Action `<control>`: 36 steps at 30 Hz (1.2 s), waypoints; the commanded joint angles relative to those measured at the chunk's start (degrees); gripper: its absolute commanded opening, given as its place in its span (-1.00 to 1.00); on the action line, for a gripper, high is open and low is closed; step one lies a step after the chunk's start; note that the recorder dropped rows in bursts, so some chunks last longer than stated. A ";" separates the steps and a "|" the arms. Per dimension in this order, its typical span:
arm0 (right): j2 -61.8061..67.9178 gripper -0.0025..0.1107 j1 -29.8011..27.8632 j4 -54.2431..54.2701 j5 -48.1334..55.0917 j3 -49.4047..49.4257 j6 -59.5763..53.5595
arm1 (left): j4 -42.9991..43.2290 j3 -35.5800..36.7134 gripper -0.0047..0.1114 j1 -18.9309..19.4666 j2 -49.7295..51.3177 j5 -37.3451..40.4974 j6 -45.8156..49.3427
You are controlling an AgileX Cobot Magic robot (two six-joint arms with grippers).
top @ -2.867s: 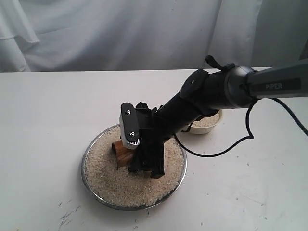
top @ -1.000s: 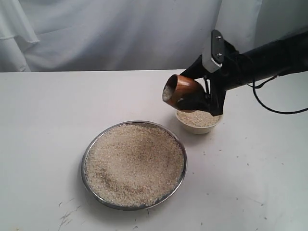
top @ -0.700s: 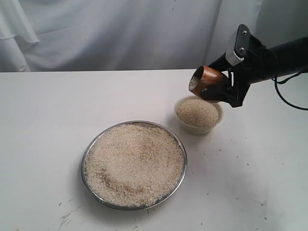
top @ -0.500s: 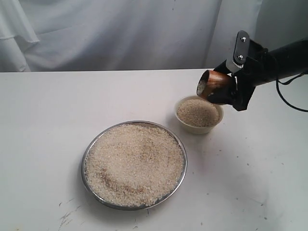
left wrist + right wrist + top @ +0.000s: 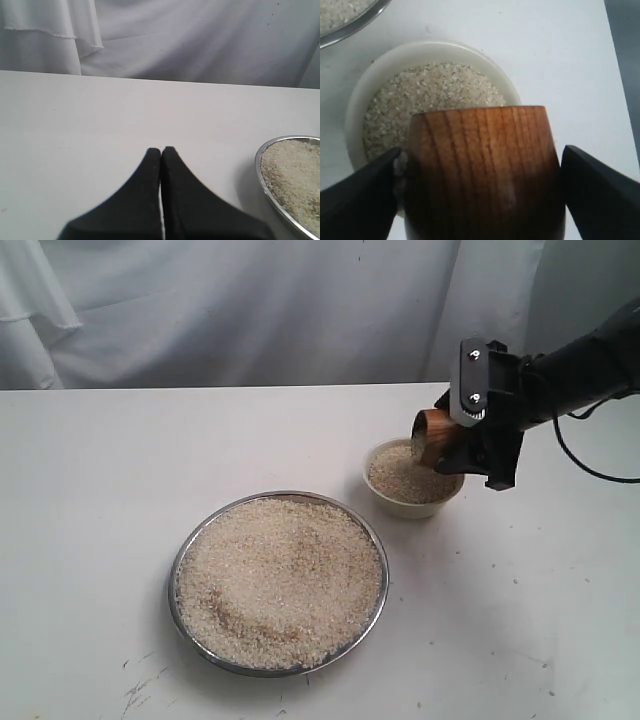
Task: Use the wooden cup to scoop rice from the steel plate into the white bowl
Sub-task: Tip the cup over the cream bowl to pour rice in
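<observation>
Count, exterior view: one steel plate (image 5: 173, 585), one white bowl (image 5: 410, 508), one wooden cup (image 5: 430, 428). Two lots of rice (image 5: 280, 580): a wide heap filling the plate, a smaller heap in the bowl. Two grippers, the left one seen only by its own wrist camera. All stand on one white surface (image 5: 100, 470), with white cloth (image 5: 250, 310) behind.

Positions: the bowl sits at 2 o'clock of the plate, near it but apart. The cup hangs over the bowl's 1 o'clock edge, tipped with its mouth down toward 8 o'clock. Grains show at the lip just above the bowl's heap; I cannot tell if they touch.

Right gripper (image 5: 452, 443): clamped on the wooden cup, one finger on each side of its wall, as the right wrist view confirms.

Left gripper (image 5: 161, 155): fingers pressed together, holding nothing, above bare surface, with the plate's rim off to one side.

Change against earlier frames:
- About three seconds ago the arm lay across the plate with the cup down in the rice.
- One second ago the cup was higher, at 1 o'clock of the bowl.
- Now it is lower, over the bowl and tipped further.
- Plate and bowl have not moved.
</observation>
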 commanded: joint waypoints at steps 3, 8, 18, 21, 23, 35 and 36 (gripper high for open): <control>-0.70 -0.96 3.98 -8.38 -6.92 -0.12 -0.40 | -0.04 0.26 -0.92 -0.09 -0.29 -0.36 -0.18; -0.70 -0.96 5.58 -13.68 -9.46 -0.12 -0.40 | -0.04 0.26 -0.92 -0.09 -0.29 -0.36 -0.18; -0.70 -0.96 6.23 -21.76 -12.93 -0.12 -0.40 | -0.04 0.26 -0.92 -0.09 -0.29 -0.36 -0.18; -0.70 -0.96 6.23 -22.88 -13.67 -0.12 -0.40 | -0.04 0.26 -0.92 -0.09 -0.29 -0.36 -0.18; -0.70 -0.96 6.23 -23.61 -14.33 -0.12 -0.40 | -0.04 0.26 -0.92 -0.09 -0.29 -0.36 -0.18; -0.70 -0.96 9.25 -30.02 -16.00 -0.12 -0.40 | -0.04 0.26 -0.92 -0.09 -0.29 -0.36 -0.18; -0.70 -0.96 9.65 -30.39 -16.37 -0.12 -0.40 | -0.04 0.26 -0.92 -0.09 -0.29 -0.36 -0.18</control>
